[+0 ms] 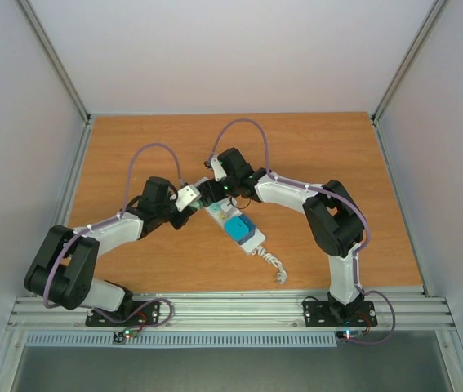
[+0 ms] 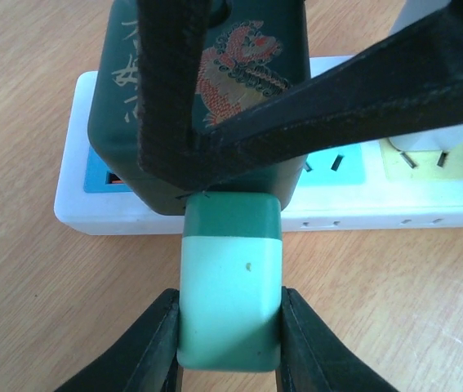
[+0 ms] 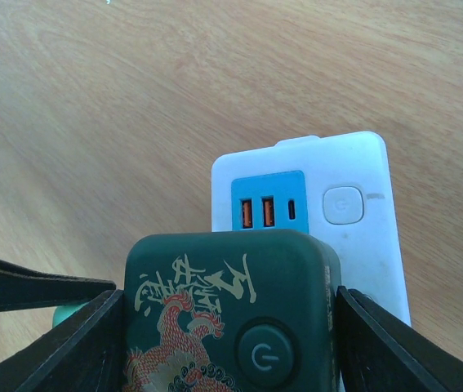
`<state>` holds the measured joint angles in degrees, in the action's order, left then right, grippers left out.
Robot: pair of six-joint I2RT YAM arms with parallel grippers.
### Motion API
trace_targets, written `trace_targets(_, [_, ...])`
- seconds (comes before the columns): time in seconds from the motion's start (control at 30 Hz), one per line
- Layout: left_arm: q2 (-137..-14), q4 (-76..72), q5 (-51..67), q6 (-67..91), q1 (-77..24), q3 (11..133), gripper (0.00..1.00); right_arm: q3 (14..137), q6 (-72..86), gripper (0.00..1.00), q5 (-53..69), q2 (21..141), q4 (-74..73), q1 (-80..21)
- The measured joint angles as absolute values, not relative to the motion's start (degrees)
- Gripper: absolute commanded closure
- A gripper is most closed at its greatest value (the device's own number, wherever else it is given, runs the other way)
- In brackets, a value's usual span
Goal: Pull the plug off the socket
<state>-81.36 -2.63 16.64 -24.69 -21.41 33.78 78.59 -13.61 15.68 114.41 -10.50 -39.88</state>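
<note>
The socket is a long white power strip [image 1: 251, 238] lying at an angle mid-table, with a curly white cord [image 1: 273, 265] at its near end. The plug is a dark green cube [image 3: 231, 310] with a dragon print and a power button, sitting on the strip [image 3: 353, 204] next to the blue USB panel [image 3: 268, 208]. My right gripper [image 3: 231, 351] is shut on the plug's two sides. My left gripper [image 2: 231, 343] is shut on a mint-green block [image 2: 231, 286] that butts against the plug [image 2: 231, 73] at the strip's edge. In the top view both grippers [image 1: 189, 198] [image 1: 213, 192] meet at the strip's far end.
Cyan [image 2: 333, 167] and yellow [image 2: 427, 163] outlet panels lie along the strip to the right of the plug. A teal block [image 1: 239, 230] sits on the strip's nearer half. The wooden table [image 1: 313, 155] is walled on three sides, with a metal rail along the near edge.
</note>
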Motion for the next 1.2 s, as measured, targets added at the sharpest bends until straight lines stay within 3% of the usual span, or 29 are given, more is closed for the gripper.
trace_targets(0.2, [-81.4, -1.5, 20.2, -24.6, -19.8, 33.8, 0.84, 78.2, -13.6, 0.61, 16.0, 114.5, -9.6, -39.9])
trace_targets(0.53, [-81.7, 0.3, 15.2, -24.5, -23.0, 35.6, 0.84, 76.6, -14.2, 0.63, 14.9, 113.6, -8.5, -38.7])
trace_targets(1.2, [-84.6, 3.3, 28.2, -22.3, -25.2, 43.2, 0.84, 67.2, -16.3, 0.60, 14.4, 106.6, -6.0, -28.2])
